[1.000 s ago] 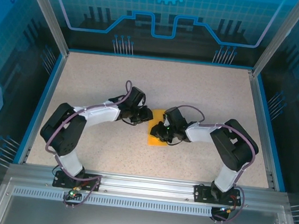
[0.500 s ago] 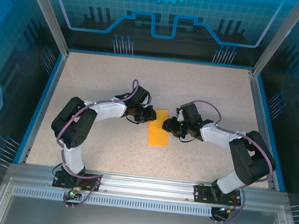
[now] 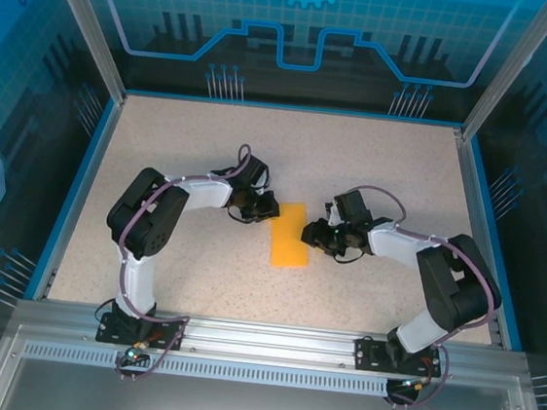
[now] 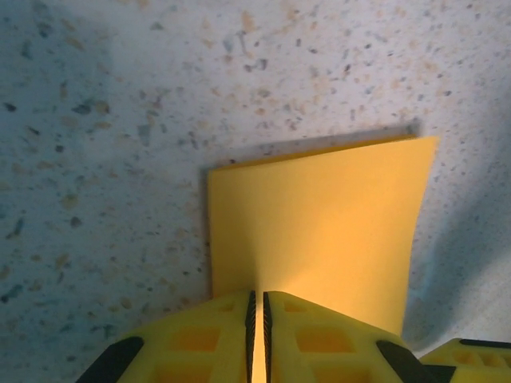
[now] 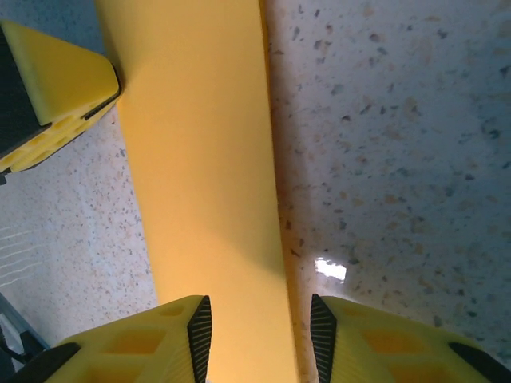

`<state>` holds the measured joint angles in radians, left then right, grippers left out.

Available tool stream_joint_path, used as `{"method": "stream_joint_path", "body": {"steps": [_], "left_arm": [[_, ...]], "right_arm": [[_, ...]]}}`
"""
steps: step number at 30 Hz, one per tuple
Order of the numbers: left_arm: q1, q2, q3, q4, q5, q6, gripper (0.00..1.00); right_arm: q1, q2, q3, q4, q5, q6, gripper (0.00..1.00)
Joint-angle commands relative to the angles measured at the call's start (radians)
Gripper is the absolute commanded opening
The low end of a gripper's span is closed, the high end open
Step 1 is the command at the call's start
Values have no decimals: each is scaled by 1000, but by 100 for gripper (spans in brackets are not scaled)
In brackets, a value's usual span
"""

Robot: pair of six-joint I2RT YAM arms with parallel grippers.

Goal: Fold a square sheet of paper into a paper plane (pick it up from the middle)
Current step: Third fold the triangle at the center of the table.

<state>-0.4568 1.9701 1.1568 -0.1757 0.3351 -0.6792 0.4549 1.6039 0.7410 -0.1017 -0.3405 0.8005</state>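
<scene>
Only one fold looks done: the square sheet of paper (image 3: 290, 234) lies halved. Left gripper (image 4: 257, 309) clamps its edge; right gripper (image 5: 259, 321) has its jaws apart.

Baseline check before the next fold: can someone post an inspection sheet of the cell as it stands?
Surface: speckled beige table, no marks seen.
Job's things: paper sheet, orange-yellow, folded to a narrow rectangle, mid-table between the arms.
Clutter: nothing seen.
Grippers: left gripper shut on one edge of the sheet; right gripper open, jaws apart over the sheet's opposite edge, not gripping.
Cables: purple cables run along both arms, looped at the wrists, off the paper.
Surroundings: blue-lit enclosure walls; aluminium rail carrying the arm bases.
</scene>
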Motion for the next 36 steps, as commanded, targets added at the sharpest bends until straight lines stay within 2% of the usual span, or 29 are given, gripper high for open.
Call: {"method": "stream_joint_path", "body": {"steps": [1,13,21,36], "left_arm": [[12,21,22,-23,23,34,14],[14,33,17,-33,30,48,13],[13,18,15,-21,57,77,14],[14,3,-12,-14,89,128,17]], "right_arm": [[-23,22,29,-31,-11,-31,42],[-27,84,38,64,-125,-8,41],[-45,100,44,98,-141,8,36],[-66,216,99,168,-264,-22,30]]}}
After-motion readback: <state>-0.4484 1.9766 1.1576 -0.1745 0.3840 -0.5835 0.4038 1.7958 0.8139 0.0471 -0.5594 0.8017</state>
